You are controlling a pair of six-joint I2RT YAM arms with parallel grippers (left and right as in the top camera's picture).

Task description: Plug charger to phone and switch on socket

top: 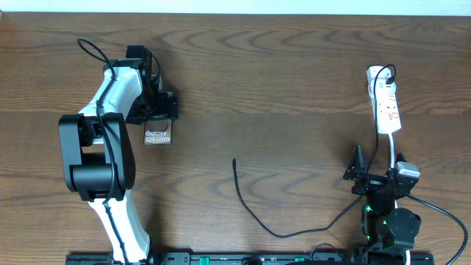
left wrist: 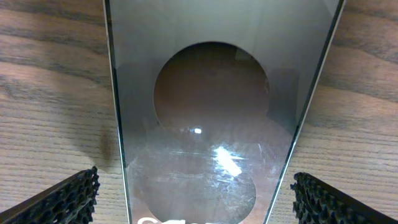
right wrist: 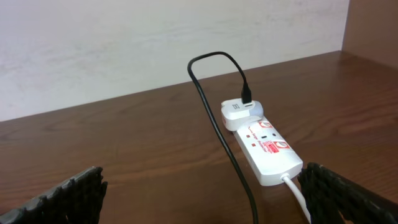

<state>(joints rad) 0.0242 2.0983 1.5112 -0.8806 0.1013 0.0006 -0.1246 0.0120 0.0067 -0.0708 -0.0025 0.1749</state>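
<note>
The phone (top: 158, 137) lies flat on the wooden table, left of centre, its far half hidden under my left gripper (top: 160, 118). In the left wrist view the phone (left wrist: 217, 93) fills the middle, and the left gripper (left wrist: 196, 199) is open with one finger on each side of it, not touching. The charger cable's free tip (top: 234, 161) lies mid-table; the cable (top: 254, 218) curves right and up to the socket (top: 387, 103). My right gripper (top: 377, 174) is open and empty, below the socket. In the right wrist view (right wrist: 202, 196) the socket (right wrist: 266, 147) and cable (right wrist: 214, 118) lie ahead.
A white adapter (right wrist: 239, 112) with the black plug sits in the socket's far end. A white cord (right wrist: 297, 193) leaves its near end by my right finger. A pale wall (right wrist: 155, 43) stands behind the table's far edge.
</note>
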